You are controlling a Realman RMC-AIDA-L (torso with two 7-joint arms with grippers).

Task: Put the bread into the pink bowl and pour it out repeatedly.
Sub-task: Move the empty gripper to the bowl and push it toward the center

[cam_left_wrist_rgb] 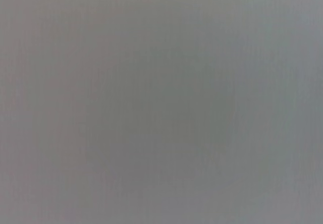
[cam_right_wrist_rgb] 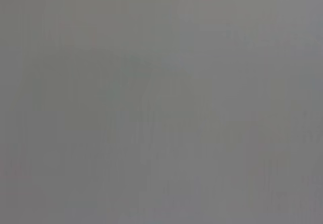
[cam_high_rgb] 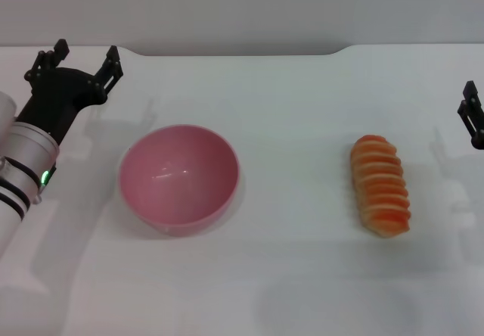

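Head view: bread (cam_high_rgb: pixel 380 185) well apart from pink bowl (cam_high_rgb: pixel 179 178).

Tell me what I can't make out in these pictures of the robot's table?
- Right gripper: cut off by the head view's right edge, so its opening is unreadable.
- Left wrist view and right wrist view: plain grey, showing nothing.
- Underside of the bread and of the pink bowl: hidden against the table.
- Left gripper: open, empty.
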